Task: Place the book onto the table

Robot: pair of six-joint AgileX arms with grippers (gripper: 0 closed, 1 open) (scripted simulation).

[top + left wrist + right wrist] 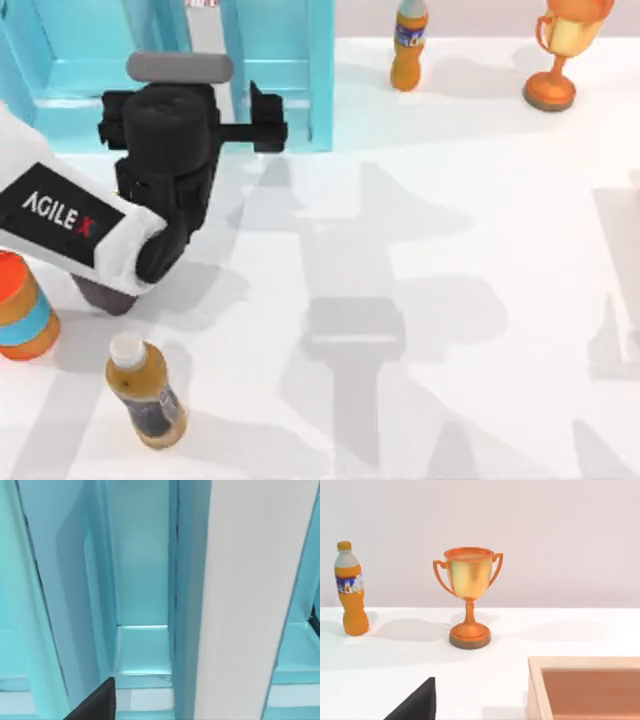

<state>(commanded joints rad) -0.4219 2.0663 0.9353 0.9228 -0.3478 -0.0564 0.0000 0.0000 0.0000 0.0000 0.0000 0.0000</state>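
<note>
Top view has the left arm reaching from the left edge toward the cyan shelf unit (280, 60) at the upper left of the frame, its left gripper (268, 122) right against the front of the shelf; whether its fingers are parted or closed on anything I cannot tell. The book (250, 595) appears in the left wrist view as a tall white band of page edges standing upright between the shelf's cyan walls, right of centre in that frame, so it sits in the shelf, not on the table (450, 300). On the white table, a brown bottle (147, 392) lies at the lower left, an orange and blue can (20, 310) at the left edge, an orange bottle (408, 45) at the top centre and a trophy (560, 50) at the upper right. Right wrist view shows the trophy, the orange bottle and a wooden box (585, 687) at the lower right.
</note>
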